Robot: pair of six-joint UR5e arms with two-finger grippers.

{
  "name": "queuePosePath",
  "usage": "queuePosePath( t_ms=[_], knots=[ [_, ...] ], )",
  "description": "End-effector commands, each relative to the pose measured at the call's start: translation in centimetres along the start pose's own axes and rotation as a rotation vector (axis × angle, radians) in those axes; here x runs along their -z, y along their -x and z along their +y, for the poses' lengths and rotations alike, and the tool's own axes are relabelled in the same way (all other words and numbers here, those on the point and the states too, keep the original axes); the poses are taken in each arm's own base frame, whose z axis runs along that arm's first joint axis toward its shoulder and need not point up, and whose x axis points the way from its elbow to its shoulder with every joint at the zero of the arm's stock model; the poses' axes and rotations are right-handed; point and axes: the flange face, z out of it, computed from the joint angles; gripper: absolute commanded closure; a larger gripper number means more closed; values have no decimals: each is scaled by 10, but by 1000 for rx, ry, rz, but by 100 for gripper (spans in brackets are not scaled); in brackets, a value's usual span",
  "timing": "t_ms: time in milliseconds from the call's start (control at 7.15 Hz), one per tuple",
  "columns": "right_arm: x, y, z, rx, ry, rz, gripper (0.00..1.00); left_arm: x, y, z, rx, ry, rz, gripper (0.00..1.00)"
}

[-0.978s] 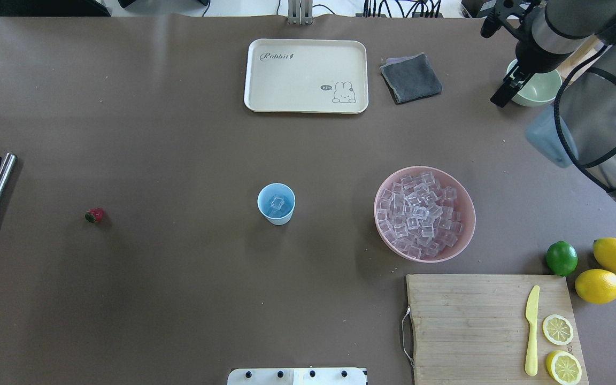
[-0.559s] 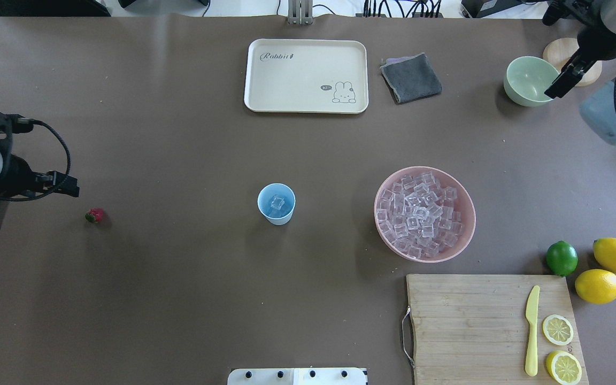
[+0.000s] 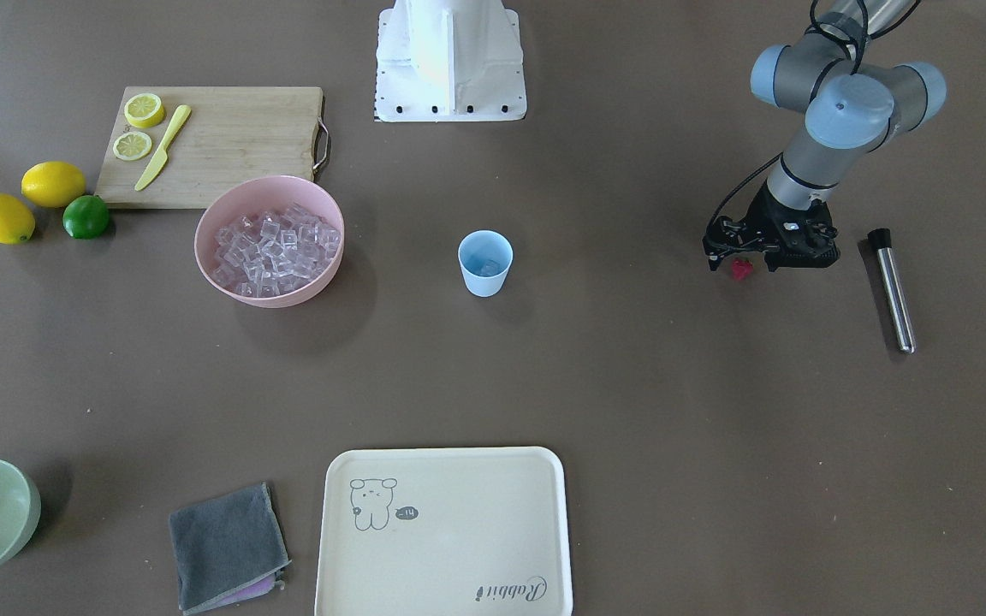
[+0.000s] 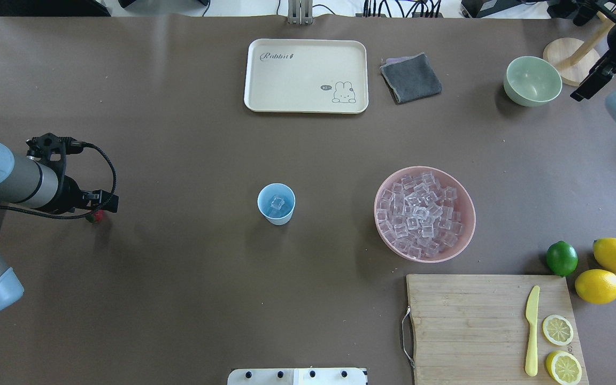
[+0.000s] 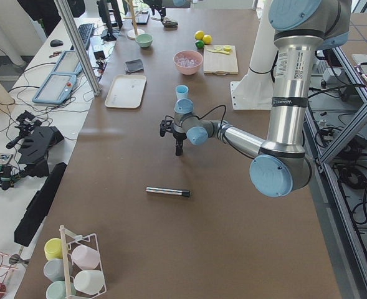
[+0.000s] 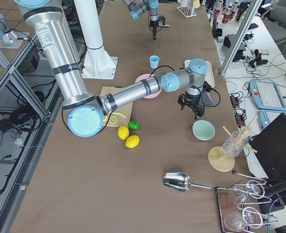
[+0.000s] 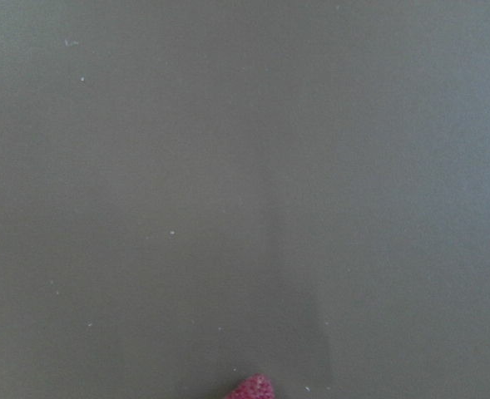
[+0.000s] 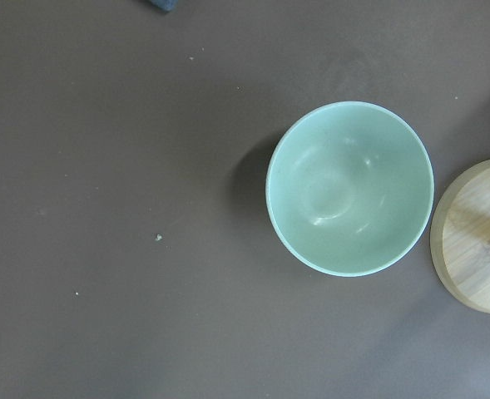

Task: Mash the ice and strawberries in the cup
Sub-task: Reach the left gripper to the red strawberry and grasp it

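Note:
The pale-blue cup stands upright mid-table with a few clear ice cubes inside. Far more ice fills the pink bowl to its right. The small red strawberry lies on the table at the left, also visible from the front; its tip pokes into the bottom of the left wrist view. My left gripper hangs just over it, pointing down and looking open. My right gripper is at the far right corner, open and empty, beside the pale-green bowl.
A steel muddler rod lies beyond the strawberry. At the table's far side are a cream tray and a grey cloth. A cutting board with a yellow knife and lemon slices, a lime and two lemons sits near right.
My left arm has swung in from the left edge until its gripper is over the strawberry. My right arm has pulled away past the green bowl toward the right corner.

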Motion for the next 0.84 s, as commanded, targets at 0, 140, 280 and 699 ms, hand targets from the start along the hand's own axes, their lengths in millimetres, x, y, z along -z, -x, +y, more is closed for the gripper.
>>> queuePosePath(
  t_ms=[0,140,280,699],
  knots=[
    [2,-5,3,-8,-1,4,0,-5,-4,-2,-68,4,1,27],
    [5,-7,5,-13,-4,7,0,-5,-3,-2,-67,11,5,58],
    [5,-9,6,-16,-4,8,0,-4,-4,-3,-59,4,5,64],
    [6,-13,11,-25,-4,7,0,12,-17,-8,-64,-12,26,70]
  ],
)
